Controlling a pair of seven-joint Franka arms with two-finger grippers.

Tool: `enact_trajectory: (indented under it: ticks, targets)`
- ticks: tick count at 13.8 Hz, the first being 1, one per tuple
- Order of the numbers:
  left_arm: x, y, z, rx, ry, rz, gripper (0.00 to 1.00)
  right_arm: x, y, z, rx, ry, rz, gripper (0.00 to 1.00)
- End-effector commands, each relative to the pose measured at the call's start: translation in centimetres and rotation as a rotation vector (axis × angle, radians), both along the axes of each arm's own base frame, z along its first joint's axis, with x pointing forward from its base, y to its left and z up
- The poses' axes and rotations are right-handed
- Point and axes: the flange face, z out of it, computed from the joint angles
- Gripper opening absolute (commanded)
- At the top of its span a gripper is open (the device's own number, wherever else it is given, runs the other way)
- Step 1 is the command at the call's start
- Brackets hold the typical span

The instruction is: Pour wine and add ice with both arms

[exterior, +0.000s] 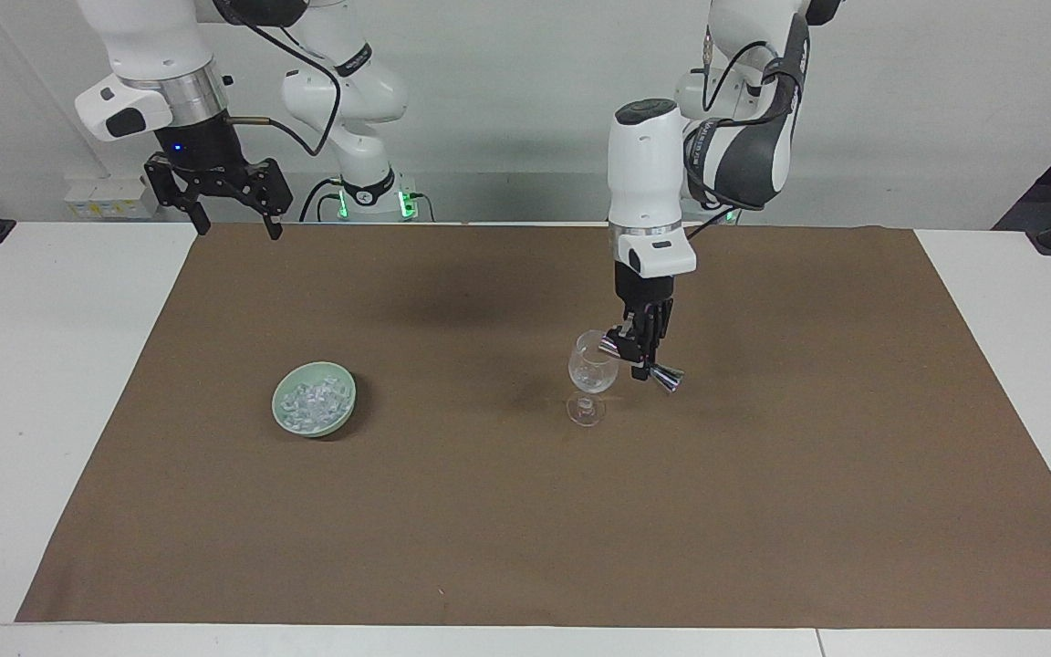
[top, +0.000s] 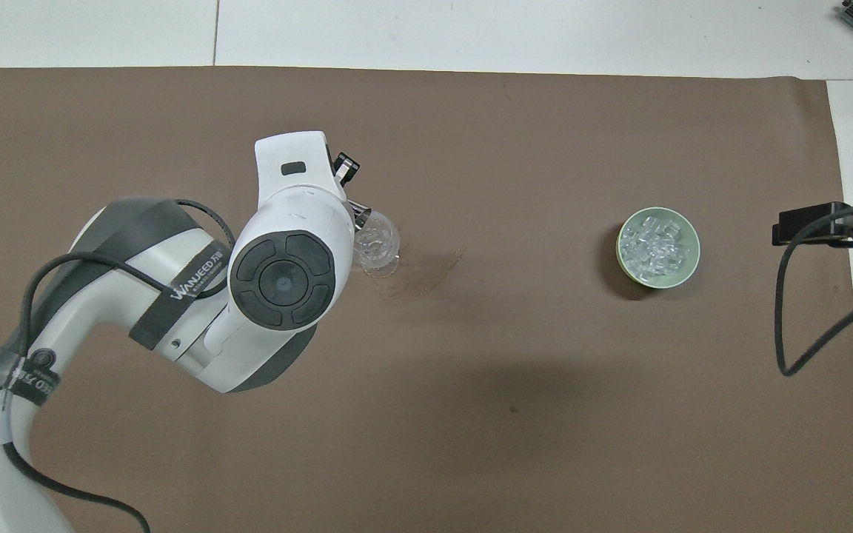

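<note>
Wine glass [exterior: 593, 369] is standing mid-surface on the brown mat [exterior: 763, 511]; left end effector [exterior: 642, 358], clenched on a tilted metal jigger [exterior: 662, 375], should be pouring steadily at its rim. Right end effector [exterior: 232, 208], released, is waiting above the mat's right edge; ice [exterior: 312, 402] is sitting in the green bowl [exterior: 288, 422].

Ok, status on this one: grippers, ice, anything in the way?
Left gripper shut on metal jigger, tipped at wine glass. Right gripper open, waiting. Ice in green bowl. Nothing blocking.

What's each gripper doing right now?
Left gripper: shut on a small shiny metal jigger, tipped at the clear stemmed wine glass.
Right gripper: open, empty, waiting.
</note>
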Motion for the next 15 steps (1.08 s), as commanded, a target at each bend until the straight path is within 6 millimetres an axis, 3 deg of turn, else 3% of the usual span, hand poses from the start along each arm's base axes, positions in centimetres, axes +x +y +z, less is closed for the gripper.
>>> enact_trajectory:
  ticks: [1, 8, 15]
  targets:
    - [0.0, -0.5, 1.3, 0.056, -0.024, 0.004, 0.00, -0.2, -0.4, 0.1, 0.021, 0.002, 0.017, 1.00]
    - [-0.1, -0.4, 1.6, 0.093, -0.041, -0.009, 0.00, -0.2, -0.4, 0.1, 0.021, 0.002, 0.017, 1.00]
    - [-1.1, -1.7, 2.3, 0.146, -0.049, -0.021, 0.00, -0.2, -0.4, 0.1, 0.021, 0.002, 0.017, 1.00]
